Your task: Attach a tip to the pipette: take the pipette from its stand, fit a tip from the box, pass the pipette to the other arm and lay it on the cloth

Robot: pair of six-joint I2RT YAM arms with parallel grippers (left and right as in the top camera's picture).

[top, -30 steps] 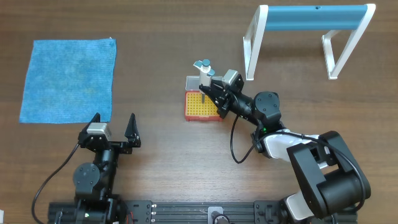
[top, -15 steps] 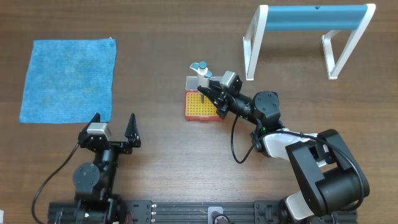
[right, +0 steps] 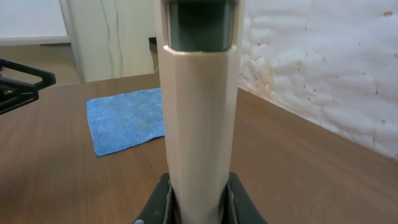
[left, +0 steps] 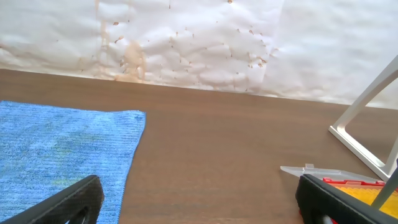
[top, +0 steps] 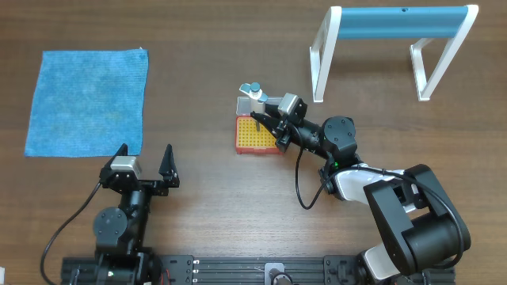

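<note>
The pipette (right: 200,112) stands upright, clamped between the fingers of the right hand (top: 264,117), at the far side of the yellow tip box (top: 255,138). The left hand (top: 144,161) hovers fingers apart above the worktop (top: 206,198) near the blue cloth (top: 87,103), well apart from the pipette.

My top camera looks straight down on the table (top: 206,198) from well above. My left wrist camera sits low, facing the wall (left: 186,50); my right wrist one hugs the pipette (right: 199,124). All share the blue cloth (top: 87,103).
</note>
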